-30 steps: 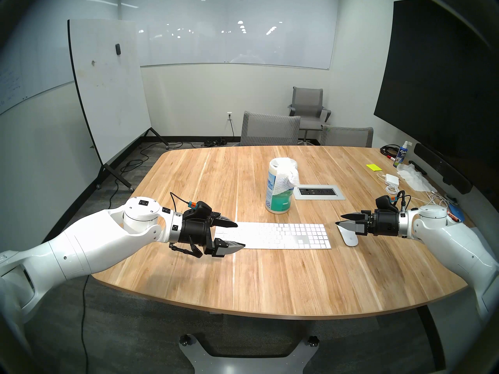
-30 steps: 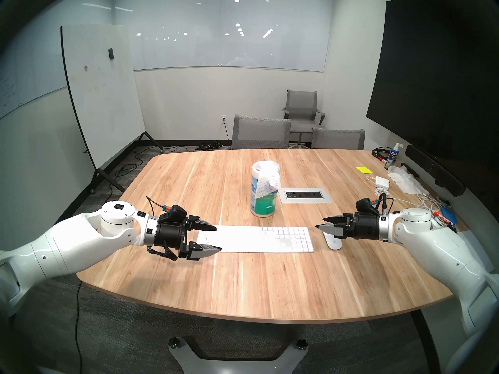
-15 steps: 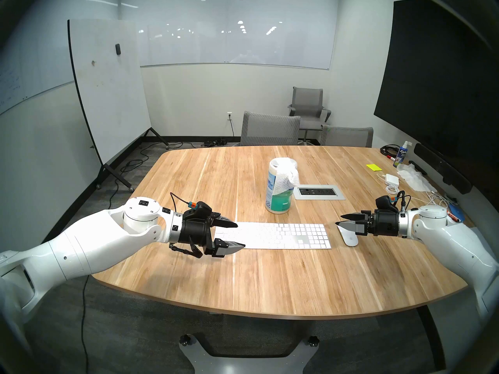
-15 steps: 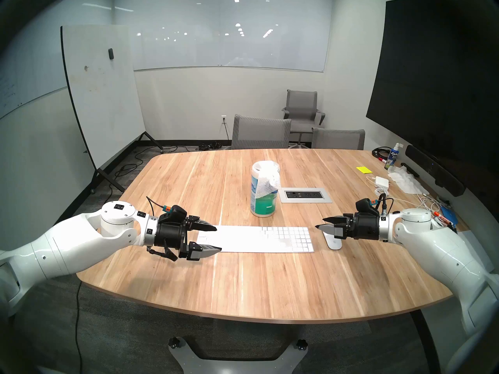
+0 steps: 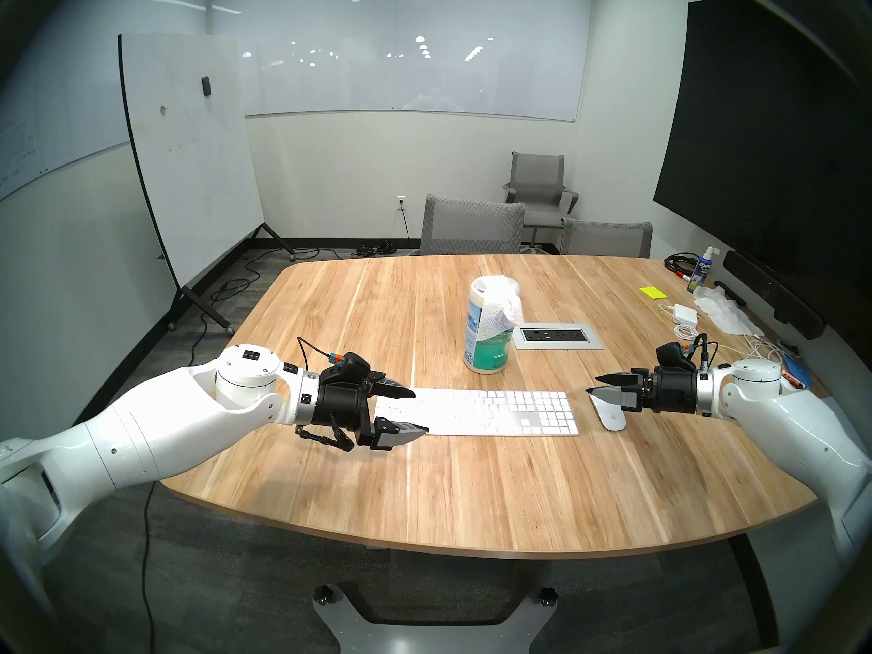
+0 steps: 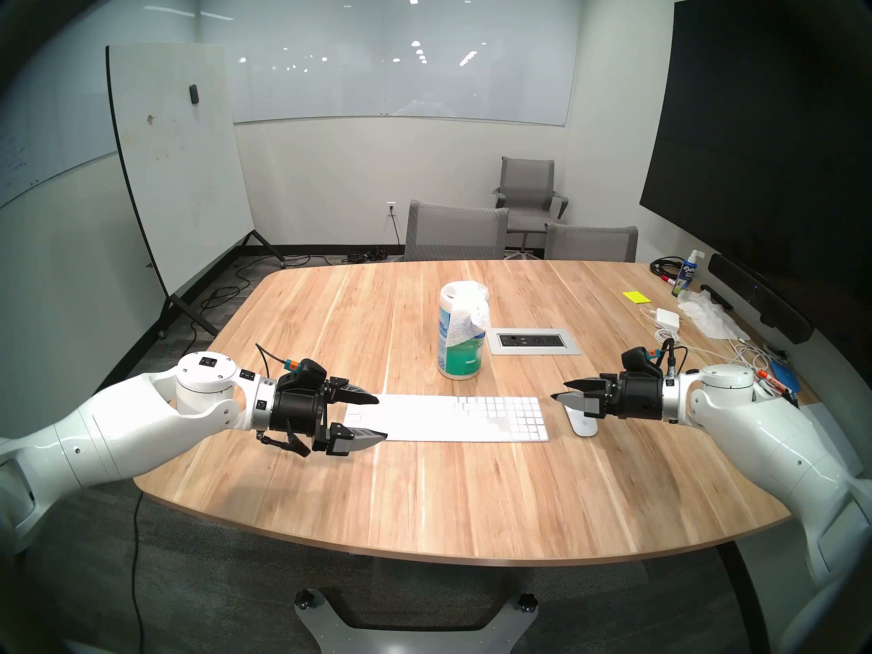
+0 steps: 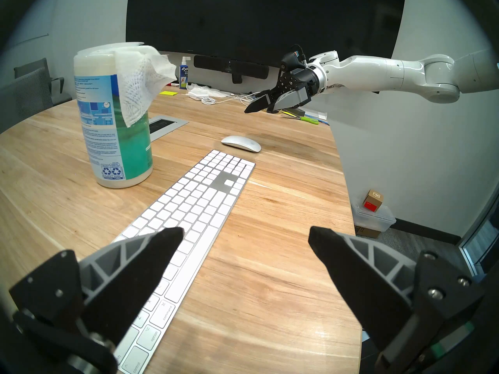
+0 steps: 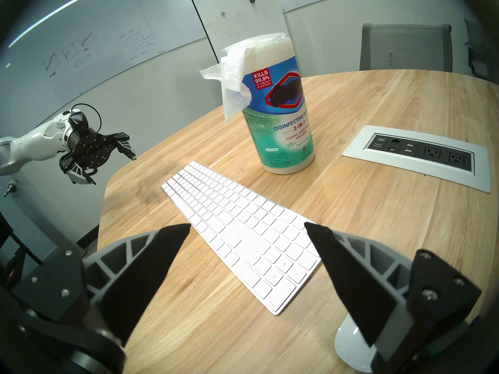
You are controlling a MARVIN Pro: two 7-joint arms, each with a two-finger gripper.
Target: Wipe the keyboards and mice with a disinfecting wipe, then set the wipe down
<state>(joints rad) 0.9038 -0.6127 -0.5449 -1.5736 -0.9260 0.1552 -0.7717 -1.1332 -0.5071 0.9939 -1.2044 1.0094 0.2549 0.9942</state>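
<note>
The keyboard (image 5: 476, 412) lies flat near my edge of the table (image 5: 472, 497), and the mouse (image 5: 610, 414) sits just beside its number-pad end, on the right. Behind the keyboard stands the tub of wipes (image 5: 488, 330), with one wipe (image 5: 507, 311) pulled partway out of the lid and hanging down the side facing the right arm. Neither thing has been wiped as far as I can judge, since the wipe is not yet drawn free.

My left end effector (image 5: 415, 412) hovers over the keyboard's left end, jaws spread wide and empty. My right end effector (image 5: 595, 385) hovers above the mouse, jaws also apart with nothing between them.

So I read this as the very start: fetching the wipe. The next move calls for taking one arm, probably the right since the loose flap faces it, up to the tub and pinching the hanging corner. The tub looks light, so I may need the left arm to steady it while I pull.
</note>
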